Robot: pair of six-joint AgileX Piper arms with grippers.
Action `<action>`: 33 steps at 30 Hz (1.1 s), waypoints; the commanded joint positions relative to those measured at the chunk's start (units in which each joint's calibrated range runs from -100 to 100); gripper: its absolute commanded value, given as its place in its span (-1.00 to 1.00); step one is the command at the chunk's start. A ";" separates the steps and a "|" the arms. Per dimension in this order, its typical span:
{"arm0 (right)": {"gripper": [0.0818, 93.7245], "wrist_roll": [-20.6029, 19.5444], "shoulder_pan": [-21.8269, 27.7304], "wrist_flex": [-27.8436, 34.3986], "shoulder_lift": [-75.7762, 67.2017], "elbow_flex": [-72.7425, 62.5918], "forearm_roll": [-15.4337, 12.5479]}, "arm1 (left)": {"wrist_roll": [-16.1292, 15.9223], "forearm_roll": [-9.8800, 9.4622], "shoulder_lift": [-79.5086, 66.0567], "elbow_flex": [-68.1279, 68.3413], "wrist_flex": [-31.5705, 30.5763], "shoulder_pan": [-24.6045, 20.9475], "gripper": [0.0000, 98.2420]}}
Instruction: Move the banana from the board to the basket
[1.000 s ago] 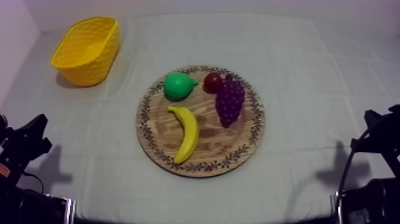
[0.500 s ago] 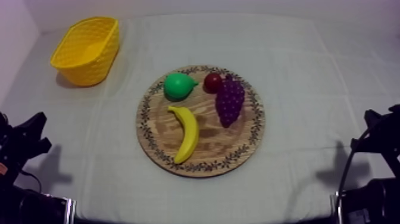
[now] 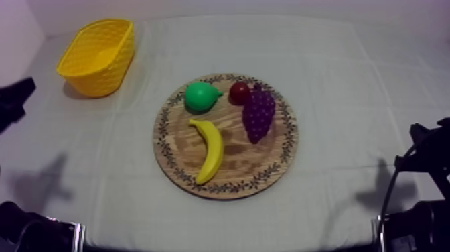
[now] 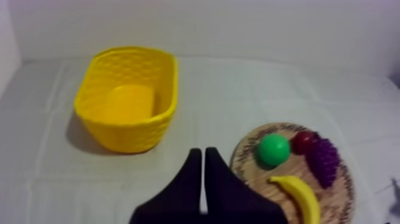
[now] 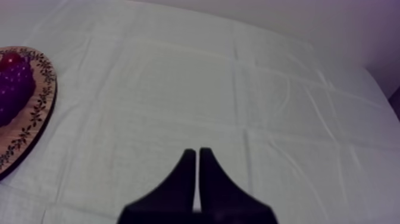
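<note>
**A:** Start with the left gripper [image 4: 203, 150]: its two black fingers lie pressed together in a narrow wedge, closed on nothing. It hangs at the left edge of the table [image 3: 15, 102], on the basket's side and well apart from the board.

**B:** And the right gripper [image 5: 197, 151] is the same story, fingers together and empty, low at its own side [image 3: 428, 144] over the bare grey-white cloth [image 3: 348, 74].

**A:** So where's the prize?

**B:** The curved yellow toy banana [image 3: 209, 151] lies flat on the round wooden board with the patterned rim [image 3: 289, 144], toward its near-left part, touching none of the other fruit.

**A:** How will it handle?

**B:** My guess is light, stiff and smooth, so a bit slippery. I'd close across the thick middle of the curve, fingers straddling its width. The tapered ends look likely to squirt out.

**A:** Destination?

**B:** The yellow lattice-walled basket [image 3: 100, 77] at the far left, empty inside as the left wrist view has it [image 4: 128, 128].

**A:** Give me the count.

**B:** One banana, one green pear [image 3: 201, 97], one small red fruit [image 3: 239, 92], one purple bunch of grapes [image 3: 258, 114]. One board, one basket, two grippers.
</note>
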 commanded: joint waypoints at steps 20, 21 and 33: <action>-0.99 -0.01 -0.01 0.01 -0.02 0.02 0.01 | 15.98 -6.62 35.90 -25.78 0.40 22.48 -1.00; -0.99 -0.01 -0.01 0.01 -0.02 0.02 0.01 | 16.18 -6.36 37.72 -26.44 0.45 22.78 -1.00; -0.99 -0.03 -0.01 0.01 -0.02 0.02 0.01 | 17.01 -2.33 53.43 -32.04 8.48 24.64 -0.97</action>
